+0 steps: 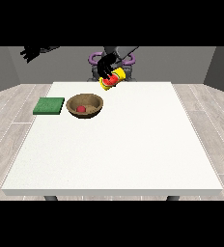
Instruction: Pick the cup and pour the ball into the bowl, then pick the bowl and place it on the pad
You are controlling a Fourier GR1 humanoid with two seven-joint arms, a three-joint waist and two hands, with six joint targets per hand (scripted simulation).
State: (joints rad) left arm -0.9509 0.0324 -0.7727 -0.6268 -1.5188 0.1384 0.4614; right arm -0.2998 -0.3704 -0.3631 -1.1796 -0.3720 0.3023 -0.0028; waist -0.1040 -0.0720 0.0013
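A broad white counter point(133, 154) fills most of the room in front of me, standing on a pale plank floor point(10, 120). Toward its far corner at the view's left lies a flat green pad point(49, 106). Just beside that sits a brown wooden bowl point(85, 105) with a red ball point(81, 109) resting inside it.

I see the white table point(133, 154) bare across its near and right-hand parts — room to pass. At the left, the bowl point(85, 105) sits just beside the green pad point(49, 106).
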